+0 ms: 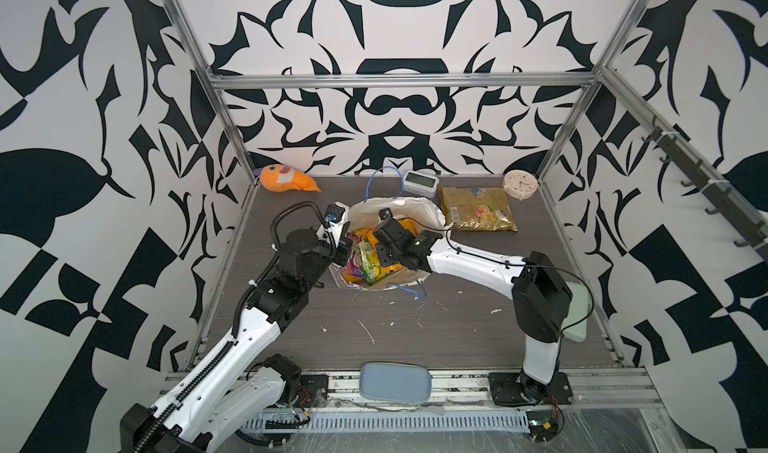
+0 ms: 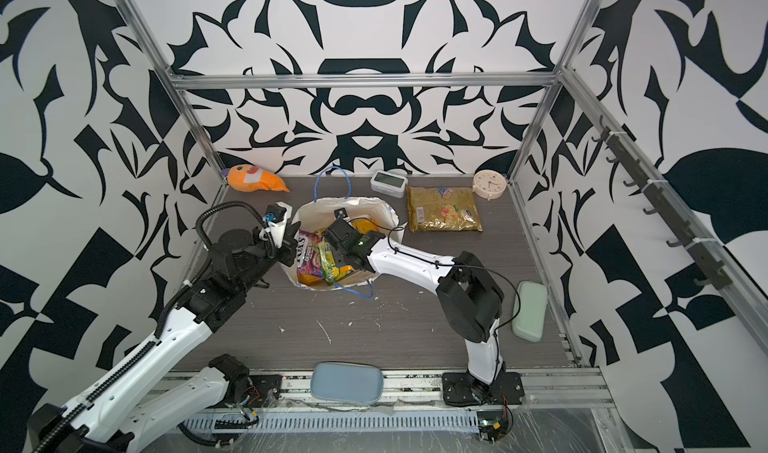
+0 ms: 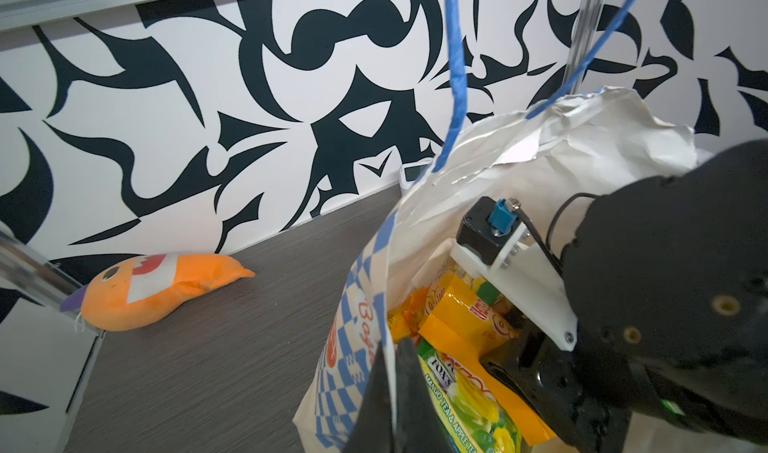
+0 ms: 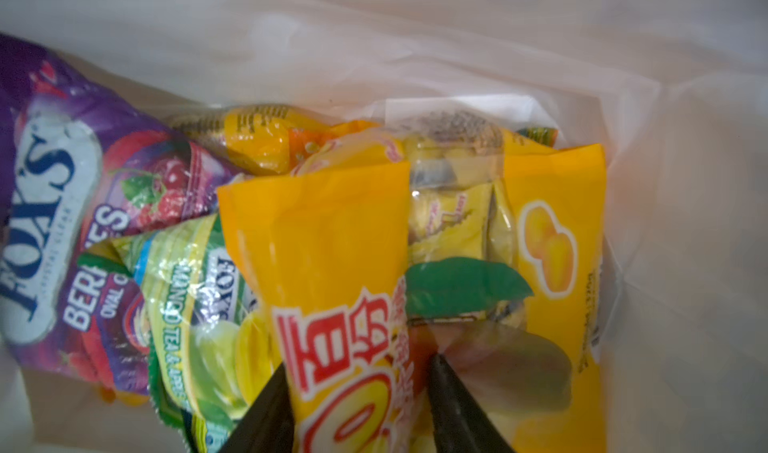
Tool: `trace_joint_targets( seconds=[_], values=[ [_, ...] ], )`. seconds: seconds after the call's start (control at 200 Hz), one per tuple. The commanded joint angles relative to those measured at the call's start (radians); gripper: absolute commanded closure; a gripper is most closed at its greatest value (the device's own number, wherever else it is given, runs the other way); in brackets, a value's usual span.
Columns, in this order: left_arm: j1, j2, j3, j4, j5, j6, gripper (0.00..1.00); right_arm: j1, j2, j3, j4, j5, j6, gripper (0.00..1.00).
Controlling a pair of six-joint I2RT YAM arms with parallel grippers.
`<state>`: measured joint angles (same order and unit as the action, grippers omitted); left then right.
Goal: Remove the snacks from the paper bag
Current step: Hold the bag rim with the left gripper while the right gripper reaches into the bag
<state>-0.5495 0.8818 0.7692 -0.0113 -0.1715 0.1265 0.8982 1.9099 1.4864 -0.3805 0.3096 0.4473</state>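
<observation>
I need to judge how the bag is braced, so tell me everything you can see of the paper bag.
The paper bag stands mid-table, mouth open. Crumpled white paper inside, blue-and-white checks with orange print outside. One blue cord handle arches above the far rim; the other droops over the near rim. The left gripper is shut on its left-side rim; the right gripper reaches inside, fingers apart over the snacks filling it.
</observation>
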Motion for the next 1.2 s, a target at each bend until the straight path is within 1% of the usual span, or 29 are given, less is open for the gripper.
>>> trace_joint_targets(
  seconds=[0.0, 0.08, 0.175, 0.255, 0.355, 0.425, 0.47, 0.495, 0.565, 0.64, 0.71, 0.855, 0.92, 0.97, 1.065, 1.095, 1.135, 1.195],
  values=[
    [-0.006, 0.000, 0.021, 0.137, -0.053, 0.039, 1.00, -0.002, 0.043, 0.047, 0.183, -0.004, -0.067, 0.52],
    [-0.006, 0.031, 0.030, 0.177, -0.112, 0.072, 1.00, -0.002, 0.082, 0.072, 0.245, -0.004, -0.119, 0.53],
    [-0.006, 0.075, 0.036, 0.252, -0.138, 0.131, 1.00, -0.008, 0.135, 0.111, 0.321, 0.018, -0.186, 0.53],
    [-0.002, 0.123, 0.060, 0.304, -0.165, 0.188, 1.00, -0.030, 0.181, 0.179, 0.352, -0.028, -0.202, 0.53],
    [0.020, 0.182, 0.126, 0.302, -0.150, 0.234, 1.00, -0.059, 0.218, 0.274, 0.338, -0.086, -0.187, 0.53],
    [0.026, 0.198, 0.160, 0.291, -0.120, 0.250, 1.00, -0.068, 0.203, 0.277, 0.360, -0.100, -0.185, 0.53],
    [0.026, 0.195, 0.172, 0.284, -0.083, 0.254, 1.00, -0.071, 0.185, 0.263, 0.373, -0.107, -0.185, 0.55],
    [0.026, 0.189, 0.177, 0.273, -0.057, 0.254, 1.00, -0.073, 0.170, 0.256, 0.372, -0.154, -0.188, 0.57],
    [0.026, 0.173, 0.184, 0.236, 0.008, 0.254, 1.00, -0.076, 0.126, 0.223, 0.350, -0.177, -0.188, 0.61],
    [0.025, 0.157, 0.171, 0.204, 0.038, 0.219, 1.00, -0.076, 0.065, 0.152, 0.344, -0.197, -0.180, 0.64],
    [0.009, 0.132, 0.142, 0.187, 0.044, 0.196, 1.00, -0.076, 0.010, 0.079, 0.340, -0.218, -0.174, 0.72],
    [-0.040, 0.087, 0.028, 0.218, 0.021, 0.184, 1.00, -0.076, -0.089, -0.051, 0.318, -0.216, -0.173, 0.81],
    [-0.058, 0.076, -0.020, 0.241, -0.004, 0.164, 1.00, -0.076, -0.125, -0.107, 0.315, -0.216, -0.173, 0.91],
    [-0.075, 0.067, -0.045, 0.243, -0.011, 0.157, 1.00, -0.076, -0.149, -0.143, 0.314, -0.219, -0.174, 0.92],
    [-0.115, 0.062, -0.076, 0.255, -0.066, 0.167, 1.00, -0.076, -0.196, -0.201, 0.338, -0.228, -0.178, 0.92],
    [-0.120, 0.062, -0.078, 0.255, -0.068, 0.171, 1.00, -0.076, -0.208, -0.212, 0.348, -0.228, -0.176, 0.94],
    [-0.122, 0.066, -0.078, 0.254, -0.066, 0.172, 1.00, -0.076, -0.222, -0.222, 0.356, -0.224, -0.175, 1.00],
    [-0.125, 0.071, -0.078, 0.252, -0.073, 0.173, 1.00, -0.076, -0.237, -0.225, 0.363, -0.222, -0.181, 1.00]
  ],
)
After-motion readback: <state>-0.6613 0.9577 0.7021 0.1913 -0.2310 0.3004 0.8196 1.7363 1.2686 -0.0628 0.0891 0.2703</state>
